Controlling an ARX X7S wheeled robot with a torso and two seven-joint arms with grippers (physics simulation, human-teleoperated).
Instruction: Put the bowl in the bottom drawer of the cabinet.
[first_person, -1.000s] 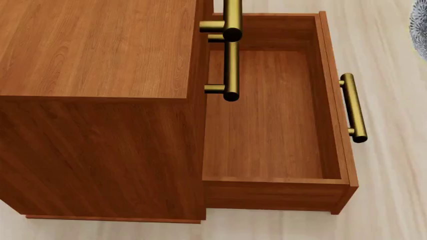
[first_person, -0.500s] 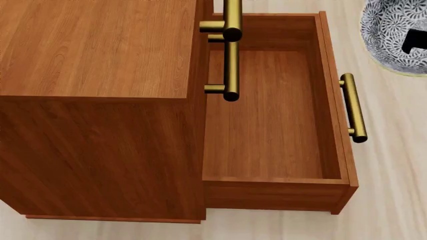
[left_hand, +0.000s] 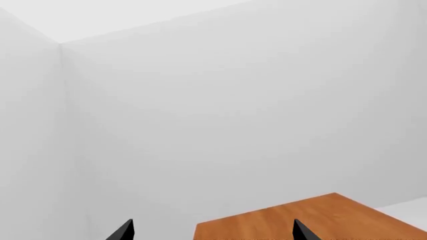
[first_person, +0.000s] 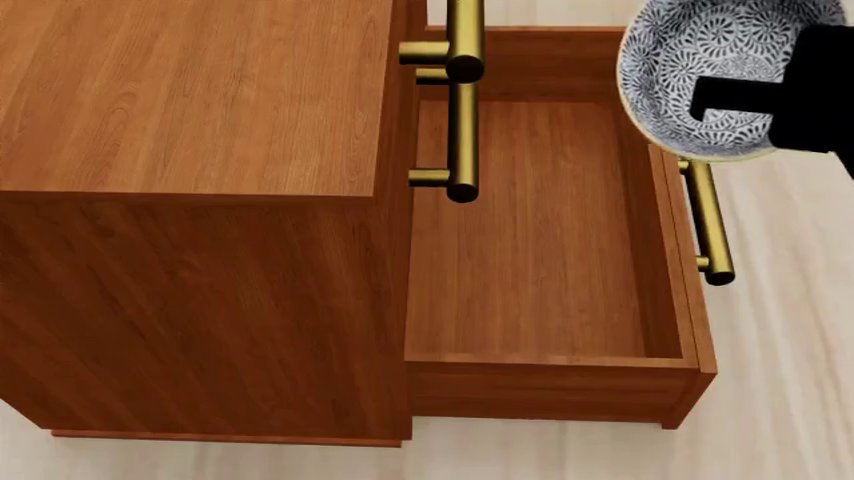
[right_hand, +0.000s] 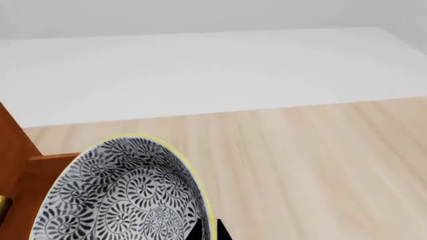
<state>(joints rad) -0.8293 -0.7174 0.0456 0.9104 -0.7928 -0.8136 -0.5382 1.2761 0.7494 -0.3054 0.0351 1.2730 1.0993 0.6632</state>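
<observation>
Blue-and-white speckled round bowl (first_person: 703, 75) is being held at its rim by the black right gripper (first_person: 747, 100), above the open reddish-brown wooden bottom drawer's (first_person: 534, 240) front corner. It should be carried over the middle and lowered gently. Much of the gripper is being hidden; the left gripper's (left_hand: 210, 231) tips are apart.

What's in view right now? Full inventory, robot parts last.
cabinet: 1, reddish-brown wood, left half of the head view, standing on the floor.
bottom drawer: 1, reddish-brown, pulled open, nothing inside.
brass bar handles: 3, one on the open drawer front, two on the upper drawers.
bowl: 1, blue-grey and white pattern, yellowish rim, held over the drawer's far right corner.
floor: pale wood.
walls: white.
right tool: black, gripping the bowl.
left tool: black fingertips apart, holding nothing, by the cabinet top.
</observation>
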